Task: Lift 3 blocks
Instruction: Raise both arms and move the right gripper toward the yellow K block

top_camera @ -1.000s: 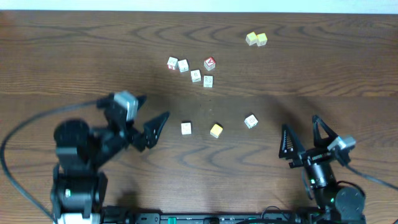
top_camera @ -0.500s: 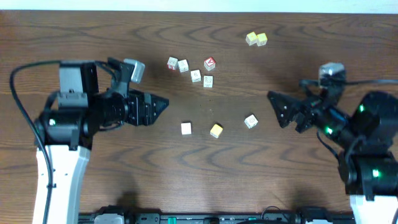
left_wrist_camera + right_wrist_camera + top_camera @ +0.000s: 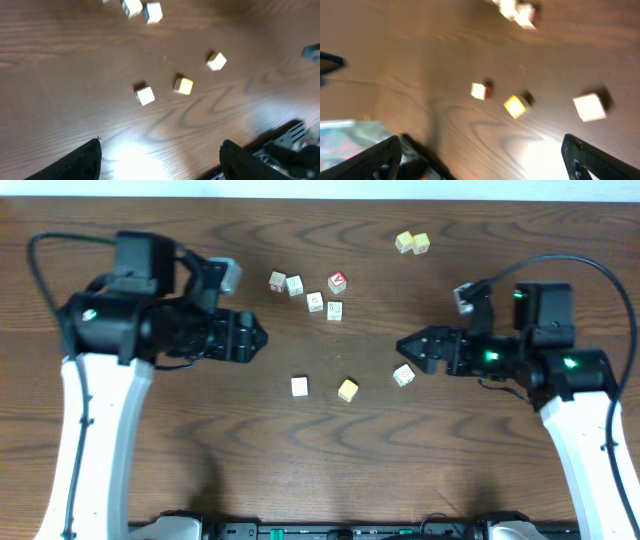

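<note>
Left gripper (image 3: 258, 338), right gripper (image 3: 405, 347) jaws wide, empty; white block (image 3: 299, 386), yellow block (image 3: 347, 390), pale block (image 3: 403, 375) lie between, ungripped

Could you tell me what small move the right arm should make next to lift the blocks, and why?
Probably ease the right gripper down until its open jaws straddle the rightmost block of the near row of three. In the overhead view that block lies just beside it, well apart from the yellow block and the plain whitish block, and it holds nothing yet.
</note>
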